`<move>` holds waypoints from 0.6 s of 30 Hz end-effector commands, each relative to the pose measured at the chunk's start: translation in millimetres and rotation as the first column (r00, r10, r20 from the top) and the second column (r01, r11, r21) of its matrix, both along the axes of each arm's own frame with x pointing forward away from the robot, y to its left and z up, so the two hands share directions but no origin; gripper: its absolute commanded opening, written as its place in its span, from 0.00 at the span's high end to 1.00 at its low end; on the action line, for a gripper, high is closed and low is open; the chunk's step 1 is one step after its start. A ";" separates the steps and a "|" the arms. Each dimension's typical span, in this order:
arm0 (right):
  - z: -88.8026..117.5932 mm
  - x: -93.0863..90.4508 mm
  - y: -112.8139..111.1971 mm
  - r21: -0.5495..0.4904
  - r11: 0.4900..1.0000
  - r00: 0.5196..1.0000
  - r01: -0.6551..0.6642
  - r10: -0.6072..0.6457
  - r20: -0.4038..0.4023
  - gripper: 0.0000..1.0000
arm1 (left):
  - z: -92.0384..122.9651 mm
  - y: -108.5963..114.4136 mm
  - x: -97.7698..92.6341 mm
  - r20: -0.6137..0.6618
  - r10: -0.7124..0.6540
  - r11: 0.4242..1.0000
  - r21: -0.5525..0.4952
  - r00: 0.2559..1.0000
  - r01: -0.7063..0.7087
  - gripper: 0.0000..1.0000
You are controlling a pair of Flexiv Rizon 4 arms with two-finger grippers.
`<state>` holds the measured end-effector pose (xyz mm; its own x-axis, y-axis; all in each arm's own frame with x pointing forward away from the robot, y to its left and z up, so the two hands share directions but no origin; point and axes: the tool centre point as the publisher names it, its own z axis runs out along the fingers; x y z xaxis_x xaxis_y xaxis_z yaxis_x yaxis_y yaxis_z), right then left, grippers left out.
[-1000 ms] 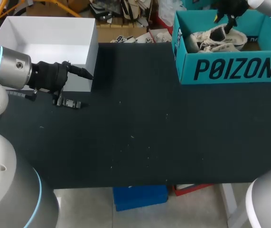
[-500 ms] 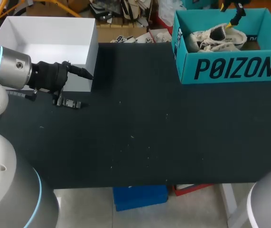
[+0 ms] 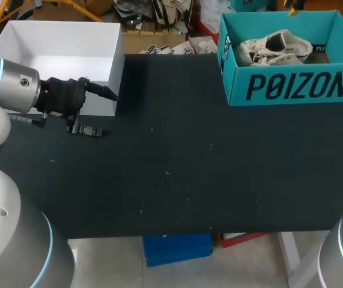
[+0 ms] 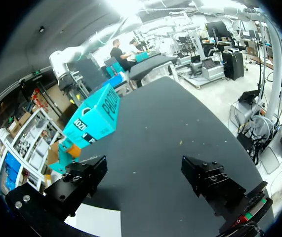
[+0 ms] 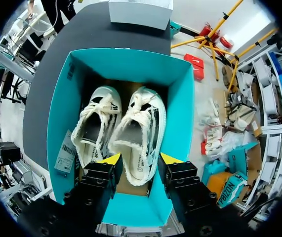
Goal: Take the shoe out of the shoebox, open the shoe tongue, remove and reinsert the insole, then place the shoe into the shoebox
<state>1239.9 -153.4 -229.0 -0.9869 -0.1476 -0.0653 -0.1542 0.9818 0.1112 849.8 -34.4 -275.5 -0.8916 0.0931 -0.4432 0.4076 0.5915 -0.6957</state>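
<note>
The teal shoebox (image 3: 291,84) stands open at the table's far right. A pair of white canvas shoes (image 3: 276,47) lies inside it, side by side (image 5: 138,131). My right gripper (image 5: 141,160) hangs well above the box, over the heel of one shoe, its fingers apart and touching nothing. In the head view only one of its yellow fingertips (image 3: 292,11) shows at the top edge. My left gripper (image 4: 145,173) is open and empty, well above the table's left side beside the white box, and points across the table toward the shoebox (image 4: 94,118).
An open white box (image 3: 57,54) sits at the far left corner. A small black part (image 3: 87,130) lies on the dark tabletop (image 3: 189,168) just under my left gripper (image 3: 102,91).
My right gripper has lifted out of the shoebox, away from the shoes, almost leaving the head view. The shoes stay in the box. My left arm has not moved.
</note>
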 end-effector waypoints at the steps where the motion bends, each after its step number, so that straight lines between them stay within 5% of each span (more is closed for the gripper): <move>1: 45.4 -19.1 11.1 -0.056 0.998 0.998 0.009 -0.013 -0.057 0.54 | -1.4 -0.7 -0.3 0.004 0.002 1.000 0.000 1.000 -0.002 0.00; 9: 69.1 -51.6 44.3 -0.086 0.992 0.996 0.087 -0.085 0.026 0.51 | -1.4 -0.7 -0.3 0.004 0.002 1.000 0.000 1.000 -0.002 0.00; 18: 59.1 -98.9 85.9 -0.066 0.985 0.985 0.161 -0.157 0.072 0.42 | -1.4 -0.7 -0.3 0.004 0.002 1.000 0.000 1.000 -0.002 0.00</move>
<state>1183.7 -76.5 -161.3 -0.9960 -0.0112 0.0883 -0.0065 0.9986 0.0534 849.8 -34.4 -275.5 -0.8916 0.0931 -0.4432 0.4076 0.5915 -0.6957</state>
